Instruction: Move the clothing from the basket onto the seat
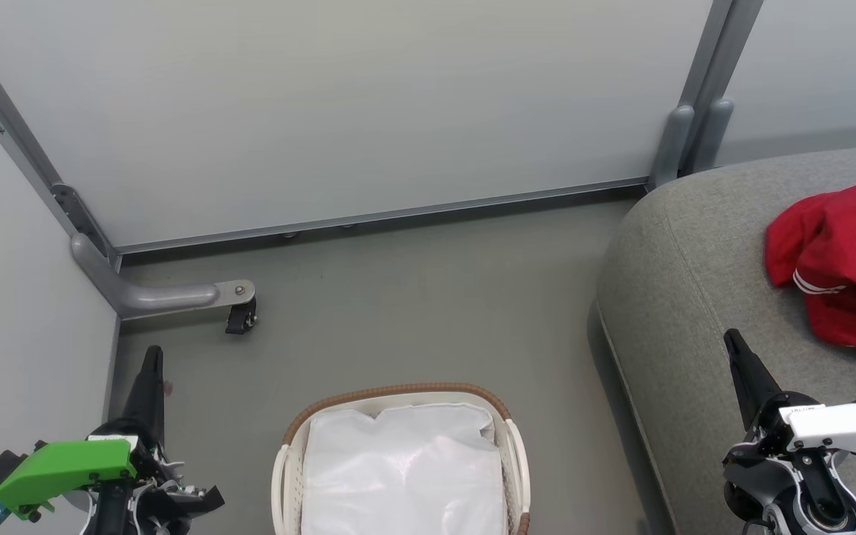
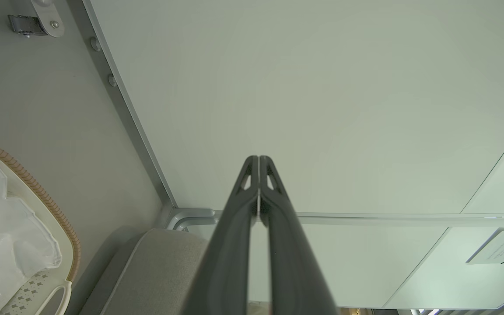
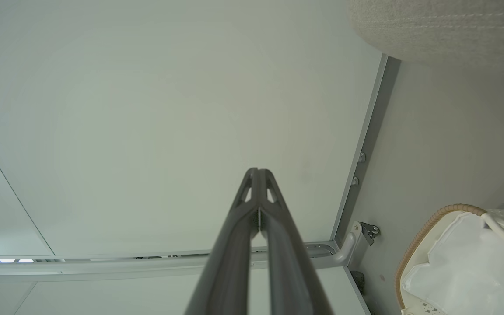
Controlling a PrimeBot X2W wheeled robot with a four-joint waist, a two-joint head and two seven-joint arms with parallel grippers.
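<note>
Two grippers, head view: left gripper (image 1: 151, 368) low left above the floor, right gripper (image 1: 737, 349) low right over the seat (image 1: 681, 282).
Head view, clothing: red heap (image 1: 844, 253) lying on the seat, well apart from the basket (image 1: 283, 475).
Head view, basket: white liner (image 1: 406, 475) inside; near end cut off.
Left wrist view: fingers pressed together, empty; basket rim and seat corner alongside.
Right wrist view: fingers likewise clenched on nothing; adds the basket's handle side.
Progress: judged done or nearly; left to do, check the basket's hidden end.
</note>
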